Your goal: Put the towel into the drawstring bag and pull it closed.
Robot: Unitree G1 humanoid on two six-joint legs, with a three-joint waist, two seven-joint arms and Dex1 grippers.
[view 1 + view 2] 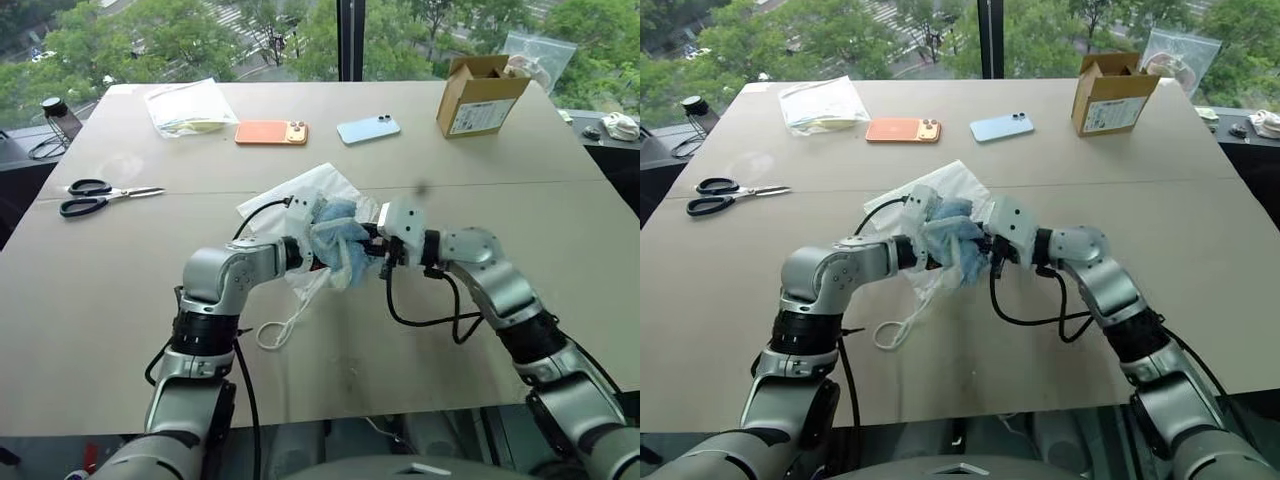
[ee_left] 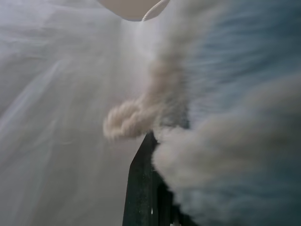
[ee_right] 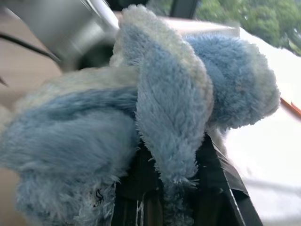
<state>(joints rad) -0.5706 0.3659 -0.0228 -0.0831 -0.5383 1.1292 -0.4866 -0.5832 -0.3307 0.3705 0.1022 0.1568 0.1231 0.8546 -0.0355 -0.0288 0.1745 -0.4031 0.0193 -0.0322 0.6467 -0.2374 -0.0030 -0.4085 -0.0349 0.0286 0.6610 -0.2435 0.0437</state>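
Light-blue towel [image 1: 338,243] is held above the desk [image 1: 120,290] between both arms, right gripper [image 1: 379,253] pointing leftward with fingers clamped on it, left gripper [image 1: 308,252] fingers shut on the white drawstring bag [image 1: 300,195] beside it.

Blue towel [image 2: 244,117] fluff covers the frame's right half; white drawstring bag [image 2: 56,117] fabric spreads across the left, one dark finger [image 2: 141,188] rising at bottom centre.
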